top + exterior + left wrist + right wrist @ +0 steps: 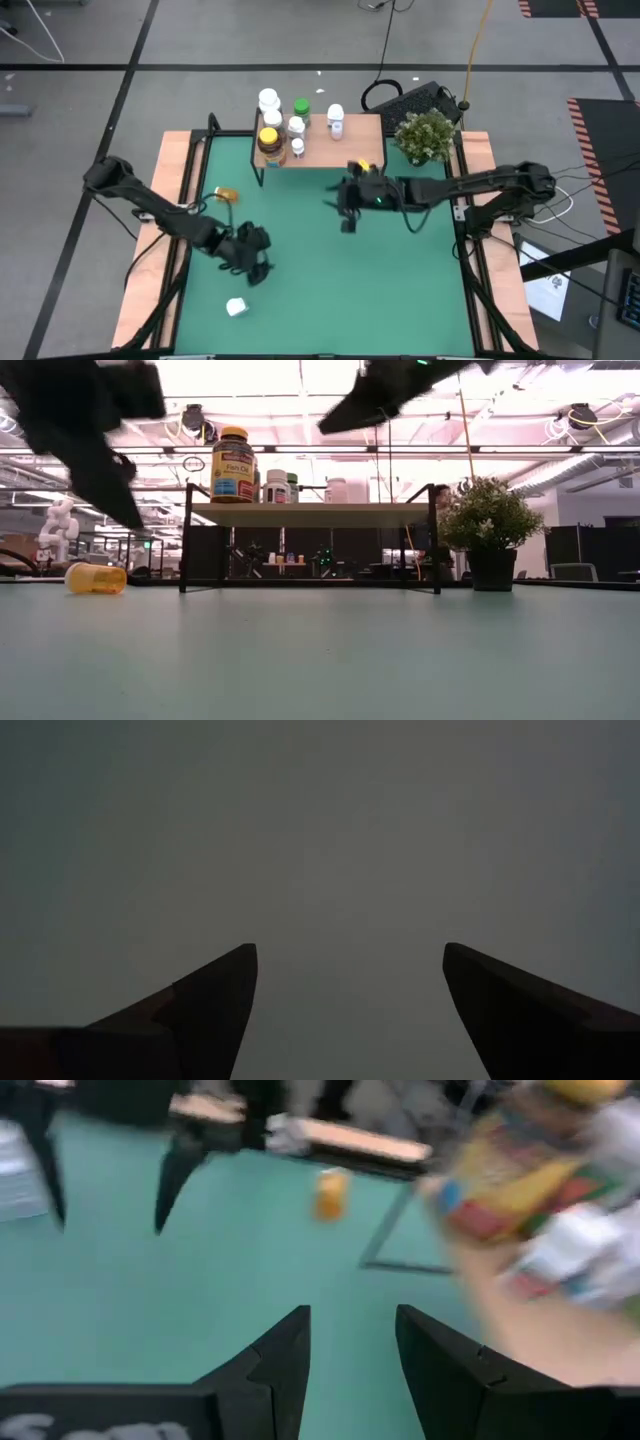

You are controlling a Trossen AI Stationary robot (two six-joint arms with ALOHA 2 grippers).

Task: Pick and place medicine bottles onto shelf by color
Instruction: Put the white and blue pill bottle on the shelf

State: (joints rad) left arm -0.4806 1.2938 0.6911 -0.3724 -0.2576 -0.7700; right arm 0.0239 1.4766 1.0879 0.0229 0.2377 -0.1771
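Observation:
The shelf (322,142) stands at the table's far side with several medicine bottles on its wooden top, among them an amber one with a yellow lid (268,141), a green one (301,108) and white ones (335,119). An orange bottle (227,195) lies on its side on the green table, left of the shelf. A small white bottle (236,307) sits near the front edge. My left gripper (257,268) hovers open above the table's left half, just beyond the white bottle, with only bare table between its fingers (350,960). My right gripper (347,212) hangs partly closed in front of the shelf, holding nothing (352,1325).
A potted green plant (426,135) stands at the far right corner beside the shelf. The table has wooden side rails (150,260). The shelf's thin black legs (186,540) leave a gap beneath its top. Green table lies bare between the arms.

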